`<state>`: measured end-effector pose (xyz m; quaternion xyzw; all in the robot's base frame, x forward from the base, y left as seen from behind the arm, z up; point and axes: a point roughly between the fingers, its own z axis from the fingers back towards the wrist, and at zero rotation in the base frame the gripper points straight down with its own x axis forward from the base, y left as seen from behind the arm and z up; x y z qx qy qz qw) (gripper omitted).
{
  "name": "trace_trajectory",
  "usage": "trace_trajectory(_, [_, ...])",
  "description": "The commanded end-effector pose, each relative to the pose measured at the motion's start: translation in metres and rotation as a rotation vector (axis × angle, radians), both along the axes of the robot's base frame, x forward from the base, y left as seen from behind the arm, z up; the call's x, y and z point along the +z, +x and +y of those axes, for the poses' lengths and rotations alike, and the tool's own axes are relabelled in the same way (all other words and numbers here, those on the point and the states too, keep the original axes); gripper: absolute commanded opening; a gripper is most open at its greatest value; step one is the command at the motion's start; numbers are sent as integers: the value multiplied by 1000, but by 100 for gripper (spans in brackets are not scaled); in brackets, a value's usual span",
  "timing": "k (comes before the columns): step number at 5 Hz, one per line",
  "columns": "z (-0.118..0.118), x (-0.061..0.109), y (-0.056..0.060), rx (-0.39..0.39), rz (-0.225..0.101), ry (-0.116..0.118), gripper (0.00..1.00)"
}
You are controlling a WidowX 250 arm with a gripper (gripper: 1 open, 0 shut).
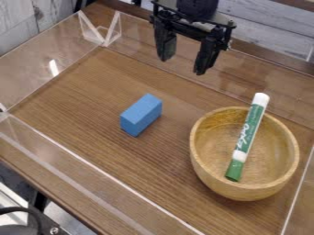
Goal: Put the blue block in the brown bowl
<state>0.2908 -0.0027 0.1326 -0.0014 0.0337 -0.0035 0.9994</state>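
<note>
The blue block (141,115) lies flat on the wooden table, left of centre. To its right sits the brown bowl (273,172), wide and shallow, near the right edge. A green-and-white marker (248,137) rests inside the bowl, leaning on its rim. My gripper (186,53) hangs above the back of the table, pointing down, with its black fingers spread open and nothing between them. It is behind and to the right of the block, well apart from both block and bowl.
Low clear plastic walls (55,158) fence the wooden table (86,83) on all sides. A clear triangular stand (98,29) sits at the back left corner.
</note>
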Motion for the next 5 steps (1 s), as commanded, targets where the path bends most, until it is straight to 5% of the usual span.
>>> trace_trajectory(1, [3,-7,-4,1,-4,-3,100])
trace_trajectory(3, [14,-18,-23,-18,-67,1,100])
trace_trajectory(5, [22,-26,-30,-36,-85,-4,100])
